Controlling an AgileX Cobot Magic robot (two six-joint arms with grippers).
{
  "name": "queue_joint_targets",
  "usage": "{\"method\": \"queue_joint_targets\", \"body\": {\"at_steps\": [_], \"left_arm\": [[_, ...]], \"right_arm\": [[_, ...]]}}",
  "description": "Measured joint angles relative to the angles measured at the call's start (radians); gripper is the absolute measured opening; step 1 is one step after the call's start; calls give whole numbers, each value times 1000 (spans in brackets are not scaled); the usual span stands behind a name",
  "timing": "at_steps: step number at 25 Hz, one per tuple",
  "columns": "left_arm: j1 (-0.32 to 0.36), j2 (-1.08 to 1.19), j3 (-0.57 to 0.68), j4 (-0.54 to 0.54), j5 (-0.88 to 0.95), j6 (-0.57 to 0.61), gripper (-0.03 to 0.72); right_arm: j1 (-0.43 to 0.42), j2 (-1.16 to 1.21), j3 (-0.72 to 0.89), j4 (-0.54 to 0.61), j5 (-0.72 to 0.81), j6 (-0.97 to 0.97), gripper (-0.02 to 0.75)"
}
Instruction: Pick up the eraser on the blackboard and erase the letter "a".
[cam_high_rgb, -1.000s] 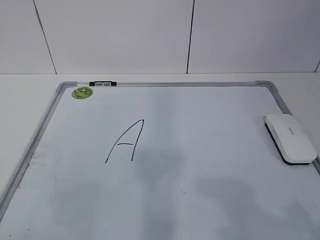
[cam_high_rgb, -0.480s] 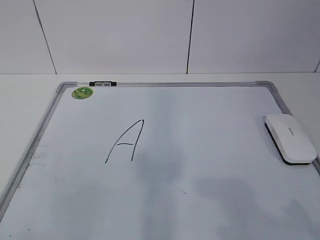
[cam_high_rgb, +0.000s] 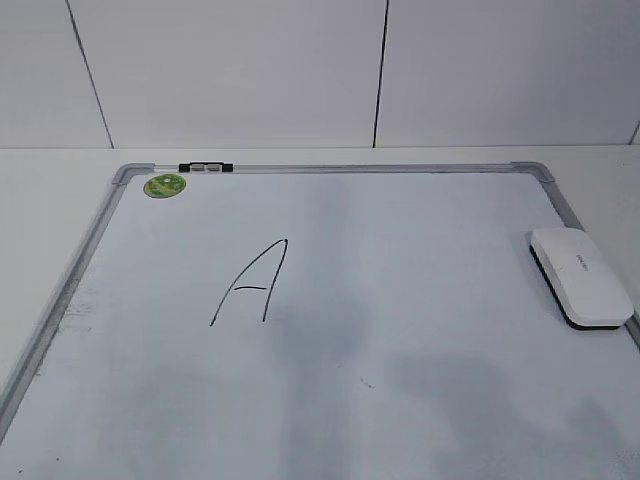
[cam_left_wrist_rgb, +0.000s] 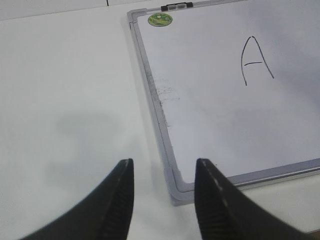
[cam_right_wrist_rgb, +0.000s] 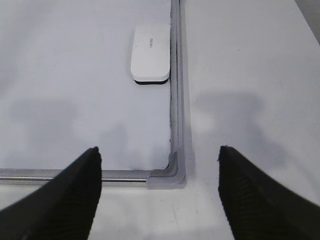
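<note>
While comparing against the two earlier exterior pictures, seeing no change: eraser (cam_high_rgb: 581, 277) lying in the same spot at the right edge of the whiteboard (cam_high_rgb: 330, 168), flat, white side up, black felt showing along its lower edge, long side running along the right frame rail. Sitting just inside that rail, touching or nearly touching it in the right wrist view (cam_right_wrist_rgb: 150, 55); not possible to tell which.

Showing only a capital "A" (cam_high_rgb: 252, 283), in thin black marker, left of the board's centre, below and right of the green sticker (cam_high_rgb: 165, 185) in the top left corner. Also showing a black clip (cam_high_rgb: 205, 168) on the top rail right of the sticker. Not finding any lowercase letter on the board. Seeing faint smudges along the board's left rail (cam_left_wrist_rgb: 165, 95).

No arm appearing in the exterior view.

Left gripper (cam_left_wrist_rgb: 162, 170) hanging over the board's near left corner (cam_left_wrist_rgb: 180, 190), fingers (cam_left_wrist_rgb: 120, 200) apart with a moderate gap, holding nothing, touching nothing. One finger over bare table (cam_left_wrist_rgb: 65, 100), the other over the corner piece.

Right gripper (cam_right_wrist_rgb: 160, 157) hanging over the board's near right corner (cam_right_wrist_rgb: 172, 175), fingers (cam_right_wrist_rgb: 75, 195) spread wide, straddling that corner, gripping nothing. Eraser lying ahead of it on the board, well apart from both fingertips, close against the right rail (cam_right_wrist_rgb: 175, 75).
</note>
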Motion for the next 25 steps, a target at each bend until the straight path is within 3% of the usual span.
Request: {"method": "queue_joint_targets", "body": {"at_steps": [11,25], "left_arm": [[97,0,0,0,0,0,307],[169,0,0,0,0,0,307]], "right_arm": [[-71,0,0,0,-2,0,555],[-76,0,0,0,-2,0,555]]}}
